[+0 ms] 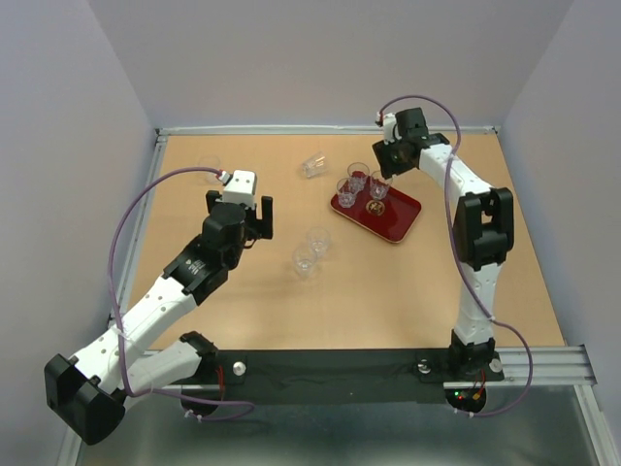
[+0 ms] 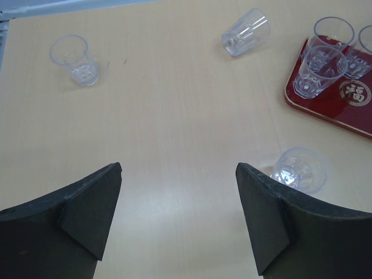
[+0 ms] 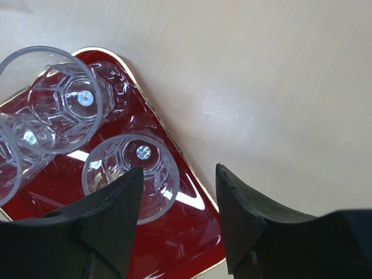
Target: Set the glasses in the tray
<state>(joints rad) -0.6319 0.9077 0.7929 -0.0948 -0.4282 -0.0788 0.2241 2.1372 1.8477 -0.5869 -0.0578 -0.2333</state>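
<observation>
While three glasses [image 1: 358, 178] stand in the red tray [image 1: 404, 219], left gripper [image 2: 177, 174] and right gripper [image 3: 179, 170] gape empty, four glasses [image 1: 305, 260] on table [image 1: 388, 291]

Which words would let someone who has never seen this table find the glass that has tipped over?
Find the dark red tray on the right half of the wooden table. Left of its far corner, on bare wood, is a clear glass. Its neighbours stand upright; this one lies on its side.

- Tray [image 1: 400, 221]: dark red, thin gold edge line, round gold emblem in the middle.
- Glasses [image 1: 306, 259]: clear, colourless, faceted pattern in the bases.
- Table [image 1: 388, 291]: pale tan wood grain.
- 2 cables [image 1: 417, 96]: purple.
</observation>
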